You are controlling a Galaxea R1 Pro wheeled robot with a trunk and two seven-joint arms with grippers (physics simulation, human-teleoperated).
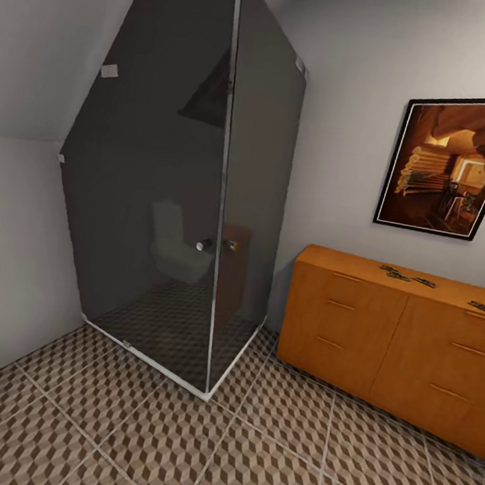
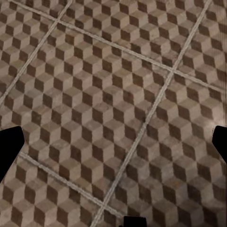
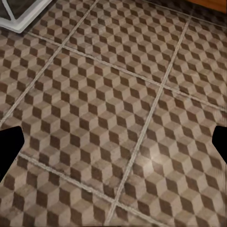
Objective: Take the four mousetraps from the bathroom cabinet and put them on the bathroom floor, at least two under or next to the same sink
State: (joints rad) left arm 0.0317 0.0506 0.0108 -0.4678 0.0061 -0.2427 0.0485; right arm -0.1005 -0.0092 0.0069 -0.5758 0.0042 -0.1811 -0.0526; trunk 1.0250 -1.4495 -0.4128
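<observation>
1. Nearest, the bathroom floor (image 1: 174, 446) spreads across the head view's lower part, cube-patterned tiles with pale grout lines.
2. In the left wrist view the left gripper (image 2: 113, 142) shows as dark fingertips at both picture edges, spread wide apart, with bare tile between them.
3. In the right wrist view the right gripper (image 3: 113, 142) is likewise spread, grasping nothing, above tile.
4. At about 11 o'clock in the head view stands a dark glass shower enclosure (image 1: 180, 190), its white base frame on the floor.
5. At 3 o'clock the cabinet (image 1: 382, 341) stands against the wall.
6. The mousetraps (image 1: 393, 272) lie on its flat top toward the back; small dark shapes, their count unclear.
7. Above it hangs a framed picture (image 1: 451, 164).
</observation>
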